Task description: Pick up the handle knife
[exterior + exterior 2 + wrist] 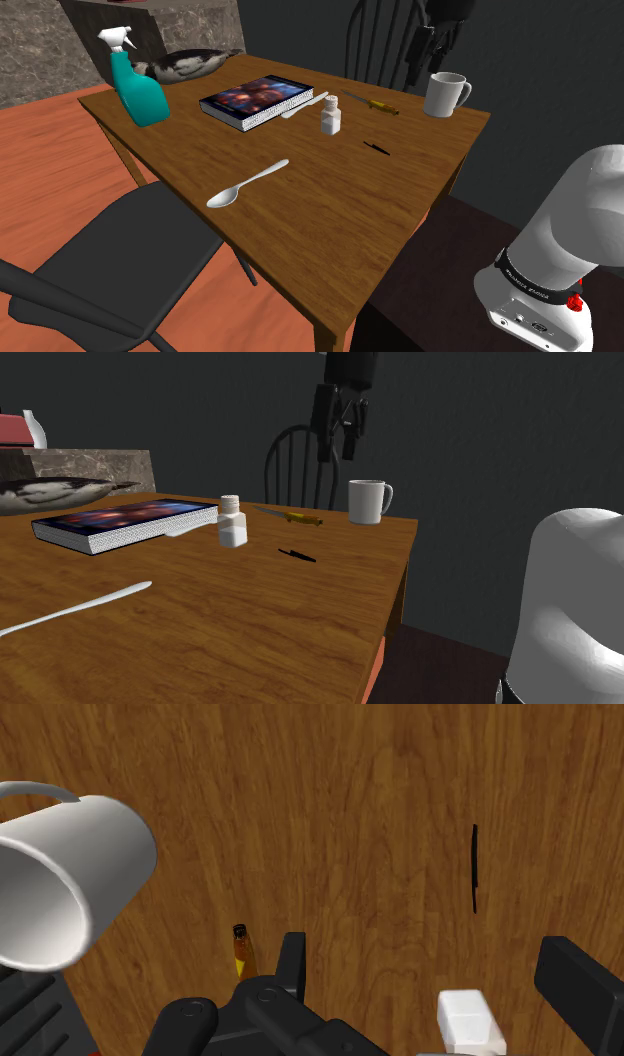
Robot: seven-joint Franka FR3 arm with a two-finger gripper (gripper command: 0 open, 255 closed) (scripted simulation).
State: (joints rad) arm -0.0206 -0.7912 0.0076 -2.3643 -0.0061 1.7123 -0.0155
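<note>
Shoulder view, left to right on the wooden table (pixel 300 230):
- 1 teal spray bottle (pixel 140 88)
- 1 mottled bird figure
- 1 spoon (pixel 246 185)
- 1 book (pixel 257 100)
- 1 small white bottle (pixel 331 118)
- 1 knife (pixel 372 102)
- 1 thin black stick (pixel 377 149)
- 1 white mug (pixel 445 95)

2 chairs: a black one (pixel 130 255) at the near-left side and a spindle-back one (pixel 297 467) behind the far edge.

Knife lies flat near the far edge, between small white bottle and mug, touching neither. Its long axis runs diagonally in this view, upper left to lower right. Blade end points toward the book side, yellow handle toward the mug.

Gripper (pixel 337 450) hangs well above the table over the knife-mug stretch, clear of both. Fingers spread wide, holding nothing. In the wrist view the handle's end shows just beside one finger, no contact.
</note>
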